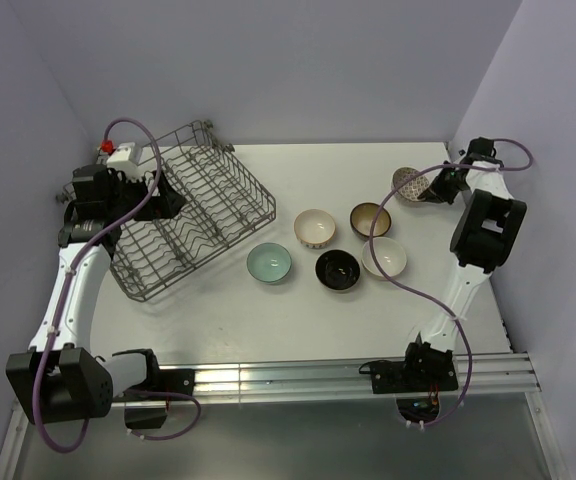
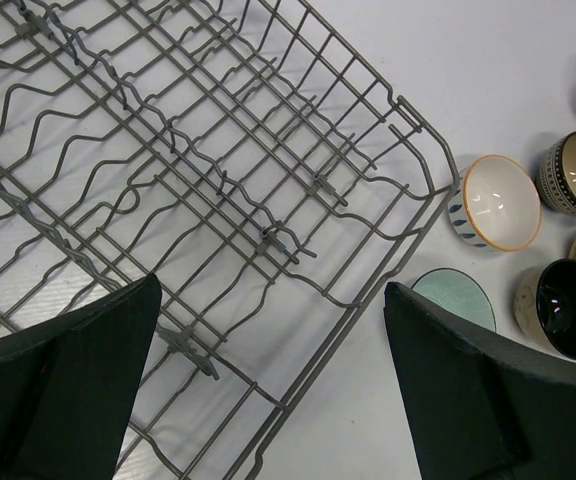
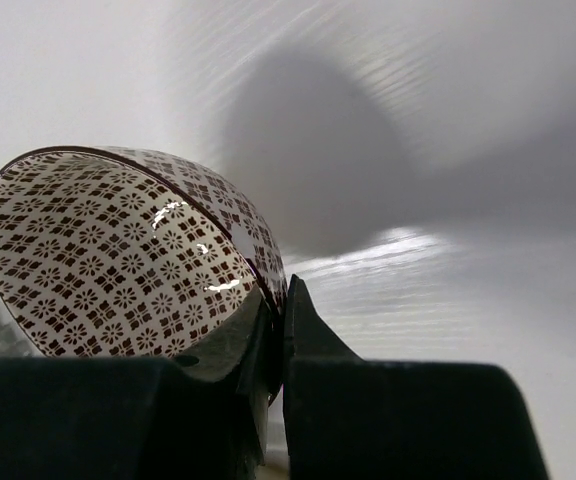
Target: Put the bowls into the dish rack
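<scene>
Closest to the right wrist camera are the two dark fingers (image 3: 388,420) of my right tool (image 3: 280,330), pressed together on the wall of the patterned bowl (image 3: 118,250), with one finger inside the rim and one outside. This bowl is tilted on its side, and it is the bowl most distant from the dish rack (image 1: 183,215), well apart from it at the far right corner of the worktop (image 1: 298,320). I cannot tell whether it touches the worktop or is already lifted. My left tool (image 2: 273,300) hangs over the dish rack with its fingers spread wide and nothing between them. The five other bowls (image 1: 337,270) stand upright in a loose group on the worktop, between the dish rack and the patterned bowl; the greenish one is nearest to the rack. I see no bowl inside the rack yet, so I judge the loading is at its beginning. The patterned bowl looks glazed and shiny, so I expect it to be stiff, rather slippery and easy to chip. The rim is the sensible place to hold it, but the body hangs to one side of the pinch and may turn between the fingers. I should carry it slowly and set it on its edge between the upright tines, without knocking the wires.
</scene>
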`<action>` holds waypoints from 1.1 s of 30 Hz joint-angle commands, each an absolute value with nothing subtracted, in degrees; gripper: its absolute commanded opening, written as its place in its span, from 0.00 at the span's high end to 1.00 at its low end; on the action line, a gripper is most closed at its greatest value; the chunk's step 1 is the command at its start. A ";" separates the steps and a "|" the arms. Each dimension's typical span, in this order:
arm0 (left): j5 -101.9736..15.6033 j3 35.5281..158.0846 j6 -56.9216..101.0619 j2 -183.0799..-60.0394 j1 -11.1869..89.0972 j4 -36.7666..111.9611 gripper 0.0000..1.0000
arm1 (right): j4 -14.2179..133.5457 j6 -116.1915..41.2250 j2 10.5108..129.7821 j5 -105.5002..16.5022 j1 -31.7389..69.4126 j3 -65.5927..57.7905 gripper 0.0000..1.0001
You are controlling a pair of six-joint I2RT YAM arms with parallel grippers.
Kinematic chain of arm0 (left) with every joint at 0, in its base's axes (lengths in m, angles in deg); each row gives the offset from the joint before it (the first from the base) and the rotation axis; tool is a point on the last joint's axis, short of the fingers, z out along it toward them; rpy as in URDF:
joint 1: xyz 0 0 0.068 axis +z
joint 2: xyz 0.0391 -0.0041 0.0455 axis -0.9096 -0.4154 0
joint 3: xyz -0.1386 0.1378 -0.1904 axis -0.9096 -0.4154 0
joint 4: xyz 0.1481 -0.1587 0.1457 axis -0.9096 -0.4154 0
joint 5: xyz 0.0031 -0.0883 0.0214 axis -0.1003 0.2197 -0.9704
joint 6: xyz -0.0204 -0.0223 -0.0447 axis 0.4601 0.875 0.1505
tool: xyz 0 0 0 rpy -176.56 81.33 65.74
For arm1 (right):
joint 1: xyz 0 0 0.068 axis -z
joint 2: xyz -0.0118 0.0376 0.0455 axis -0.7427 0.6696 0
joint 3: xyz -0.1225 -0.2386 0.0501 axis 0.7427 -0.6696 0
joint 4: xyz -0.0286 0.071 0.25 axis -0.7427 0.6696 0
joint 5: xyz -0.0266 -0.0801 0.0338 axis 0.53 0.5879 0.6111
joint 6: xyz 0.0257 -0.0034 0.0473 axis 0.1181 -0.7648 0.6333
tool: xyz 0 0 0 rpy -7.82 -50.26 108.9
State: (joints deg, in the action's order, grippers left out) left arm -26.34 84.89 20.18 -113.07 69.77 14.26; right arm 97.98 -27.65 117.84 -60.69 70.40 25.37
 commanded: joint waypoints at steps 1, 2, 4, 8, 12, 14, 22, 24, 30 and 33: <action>-23.59 87.74 17.97 -111.11 69.94 15.37 0.01 | 97.57 -26.29 111.17 -73.84 71.78 25.50 1.00; -21.32 88.18 16.92 -111.19 69.94 14.67 0.01 | 96.52 -25.85 110.01 -76.82 71.78 24.62 1.00; -19.29 90.11 14.81 -111.80 69.94 12.22 0.00 | 94.67 -23.74 107.03 -86.39 71.78 23.39 1.00; -17.26 92.75 17.16 -112.34 69.94 12.72 0.01 | 86.96 -17.77 102.28 -97.14 70.82 19.53 1.00; -14.89 95.64 21.12 -112.68 69.94 14.49 0.01 | 82.89 -14.69 97.18 -99.34 67.57 17.50 1.00; -12.08 97.23 22.61 -113.47 69.94 14.49 0.01 | 81.49 -14.15 94.98 -99.79 64.95 17.50 1.00; -1.79 100.23 32.07 -113.66 69.94 24.40 0.01 | 68.13 -7.30 86.37 -99.18 55.53 12.32 1.00; -0.47 98.65 38.22 -113.22 70.02 29.83 0.01 | 66.80 -8.43 84.44 -96.81 52.64 11.87 1.00; 8.66 97.42 51.59 -117.78 68.88 37.14 0.01 | 69.09 -15.64 81.10 -92.32 43.68 11.44 1.00; 8.85 94.69 58.53 -119.19 67.48 44.27 0.01 | 68.74 -17.75 79.69 -90.22 40.77 9.86 1.00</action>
State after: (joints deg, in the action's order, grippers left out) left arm 4.41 97.04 47.35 -117.61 68.61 35.07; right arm 72.65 -14.69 84.29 -91.97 43.91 11.05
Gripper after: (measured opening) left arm 0.995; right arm 0.062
